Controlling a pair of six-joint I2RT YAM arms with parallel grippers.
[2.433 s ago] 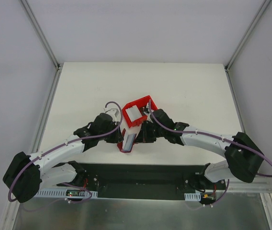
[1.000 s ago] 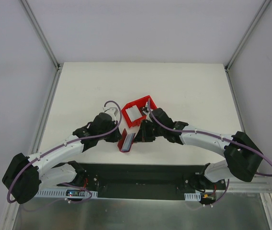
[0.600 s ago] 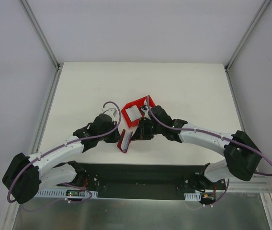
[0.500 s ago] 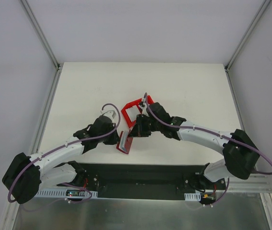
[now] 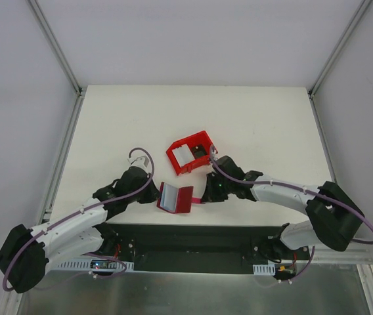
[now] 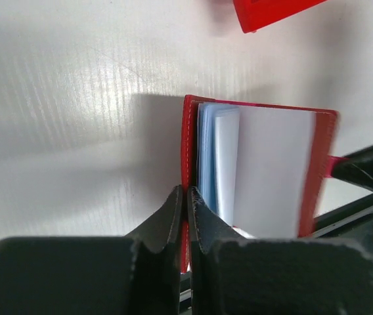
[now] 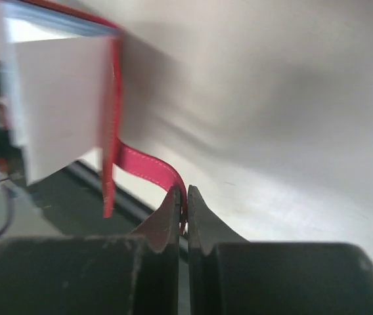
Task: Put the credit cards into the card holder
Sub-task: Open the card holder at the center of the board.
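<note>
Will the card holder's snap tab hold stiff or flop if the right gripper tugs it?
Probably floppy: the snap tab bends in a curve between the card holder and the right gripper. A tug likely straightens it before the holder moves, as the left gripper pins the opposite edge.

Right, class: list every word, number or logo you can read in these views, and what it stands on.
None can be read. The card holder and the pale credit cards in it show no print, and the red bin is plain.
</note>
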